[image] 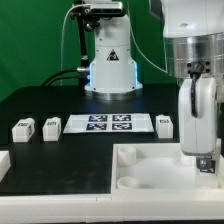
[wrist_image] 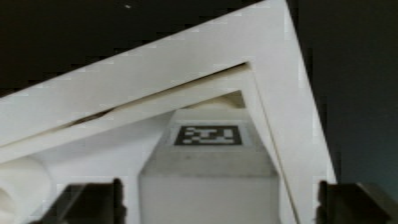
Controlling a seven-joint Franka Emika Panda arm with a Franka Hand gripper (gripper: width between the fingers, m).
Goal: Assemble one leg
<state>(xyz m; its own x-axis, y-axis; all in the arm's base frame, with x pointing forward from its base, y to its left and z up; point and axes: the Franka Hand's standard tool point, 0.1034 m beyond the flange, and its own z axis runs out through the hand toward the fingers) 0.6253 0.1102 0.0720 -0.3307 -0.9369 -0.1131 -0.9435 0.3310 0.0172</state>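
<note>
My gripper (image: 206, 160) hangs low over the near right part of the large white tray-like part (image: 150, 165). In the wrist view a leg (wrist_image: 210, 165), a white oblong block with a black-and-white tag on its far end, lies inside a corner of that part (wrist_image: 267, 60). My gripper (wrist_image: 210, 205) is open and straddles the leg. Its dark fingers (wrist_image: 93, 203) stand apart from the leg's sides with a gap on each side. In the exterior view this leg is partly hidden by my hand.
Two more legs (image: 22, 128) (image: 50, 125) lie at the exterior view's left and one (image: 166, 122) to the right of the marker board (image: 110, 123). The robot base (image: 110, 60) stands behind. A white piece (image: 3, 162) shows at the left edge.
</note>
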